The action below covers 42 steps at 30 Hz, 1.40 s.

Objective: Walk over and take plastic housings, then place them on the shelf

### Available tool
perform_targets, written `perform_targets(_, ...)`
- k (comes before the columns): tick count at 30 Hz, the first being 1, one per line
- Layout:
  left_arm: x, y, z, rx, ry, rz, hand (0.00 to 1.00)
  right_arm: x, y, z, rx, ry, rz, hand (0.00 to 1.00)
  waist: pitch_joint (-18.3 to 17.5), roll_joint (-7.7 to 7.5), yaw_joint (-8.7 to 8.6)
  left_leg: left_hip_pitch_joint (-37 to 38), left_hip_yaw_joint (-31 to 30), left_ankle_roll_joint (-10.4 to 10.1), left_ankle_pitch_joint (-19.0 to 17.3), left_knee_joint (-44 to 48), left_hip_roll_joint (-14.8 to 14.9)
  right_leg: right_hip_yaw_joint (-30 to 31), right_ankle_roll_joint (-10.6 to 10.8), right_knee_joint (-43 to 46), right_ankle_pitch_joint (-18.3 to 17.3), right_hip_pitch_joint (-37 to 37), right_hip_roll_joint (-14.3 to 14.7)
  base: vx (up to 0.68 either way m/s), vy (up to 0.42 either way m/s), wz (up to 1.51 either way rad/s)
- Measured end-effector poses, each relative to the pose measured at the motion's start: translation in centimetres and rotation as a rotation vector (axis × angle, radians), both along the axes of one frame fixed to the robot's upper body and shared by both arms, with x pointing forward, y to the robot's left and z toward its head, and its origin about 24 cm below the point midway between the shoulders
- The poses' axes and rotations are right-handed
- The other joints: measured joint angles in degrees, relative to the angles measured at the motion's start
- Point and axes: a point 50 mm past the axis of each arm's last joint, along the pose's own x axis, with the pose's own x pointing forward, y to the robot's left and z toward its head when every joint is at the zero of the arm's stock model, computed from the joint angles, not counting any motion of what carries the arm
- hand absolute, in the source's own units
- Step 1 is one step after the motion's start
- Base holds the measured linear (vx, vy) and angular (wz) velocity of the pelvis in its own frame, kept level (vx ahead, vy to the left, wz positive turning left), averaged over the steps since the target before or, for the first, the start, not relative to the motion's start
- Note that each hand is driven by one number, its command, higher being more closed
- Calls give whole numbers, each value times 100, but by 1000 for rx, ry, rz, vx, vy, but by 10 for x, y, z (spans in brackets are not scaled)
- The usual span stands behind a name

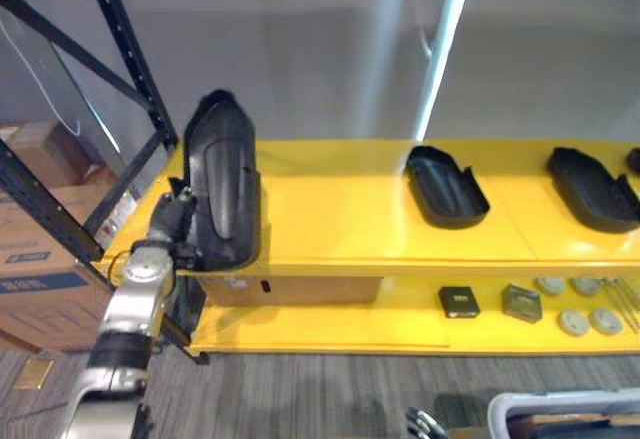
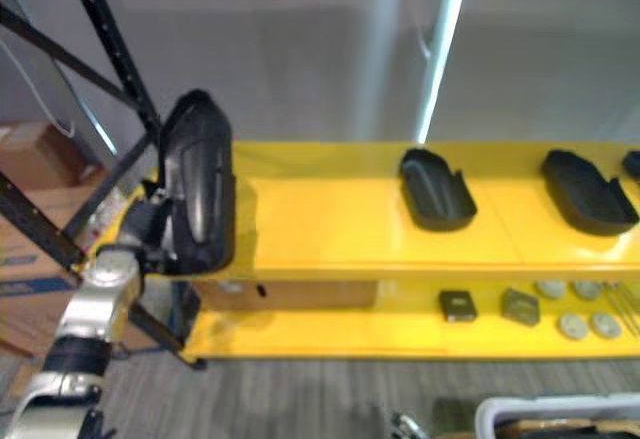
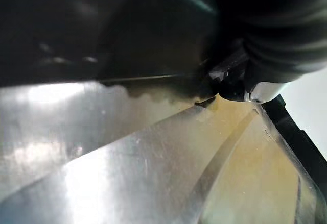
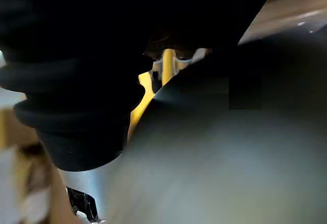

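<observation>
A black plastic housing [image 1: 222,179] stands nearly upright at the left end of the yellow shelf [image 1: 340,219], its lower end at the shelf's front edge. My left hand [image 1: 168,223] is shut on its left side, and the same housing [image 3: 102,25] looms dark and close in the left wrist view. Two more black housings [image 1: 446,187] [image 1: 592,189] lie flat on the shelf further right, hollow side up. My right hand [image 1: 424,425] shows low at the bottom edge, away from the shelf.
Black rack uprights and braces [image 1: 130,59] rise at the shelf's left end. Cardboard boxes [image 1: 40,249] are stacked to the left. The lower yellow shelf holds a cardboard box [image 1: 290,289] and several small parts [image 1: 522,302]. A white bin [image 1: 565,414] sits at the bottom right.
</observation>
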Motion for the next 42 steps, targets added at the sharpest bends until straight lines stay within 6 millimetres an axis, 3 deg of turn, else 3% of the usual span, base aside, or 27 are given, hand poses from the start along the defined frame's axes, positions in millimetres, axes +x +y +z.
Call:
perform_targets(4,12,-6,15,-23,-36,0,100,-1,-10,-3,-34,8,-73,0,211,90,-121,-110,18,-1,128,29,-8,144,-1,26,1,-188,9,-1,10,-7)
perform_targets(11,27,-25,42,-64,-112,-62,100,3,-22,-4,-77,1,-161,0,472,162,-141,-237,37,-22,195,0,81,303,-3,12,1,-348,123,-41,-5,-5)
perform_targets(16,29,-27,45,-64,-117,-23,100,4,-23,-5,-90,2,-211,0,648,115,-251,-241,158,-13,238,-3,100,453,-2,-11,1,-401,151,-32,6,-10)
perform_targets(22,41,-44,50,-100,-121,72,100,11,-20,-5,-77,-9,-274,0,936,-3,-291,-487,297,-3,327,-2,175,613,-4,-10,114,-742,226,-30,4,-12)
perform_targets(27,48,-39,61,-114,-136,174,100,16,-23,-6,-79,-10,-313,0,1374,-161,-397,-668,435,16,419,28,192,776,-9,-25,251,-1010,310,1,1,-15)
perform_targets(34,50,-20,115,-154,-312,211,100,3,-47,-7,-123,11,-554,0,1672,-187,-407,-852,483,25,434,29,202,881,-9,22,273,-1266,343,31,-5,-6)
perform_targets(42,49,-16,139,-123,-368,218,100,14,-48,-1,-109,-41,-544,0,1923,-190,-359,-1016,471,30,437,30,185,881,-9,34,273,-1416,321,28,1,2)
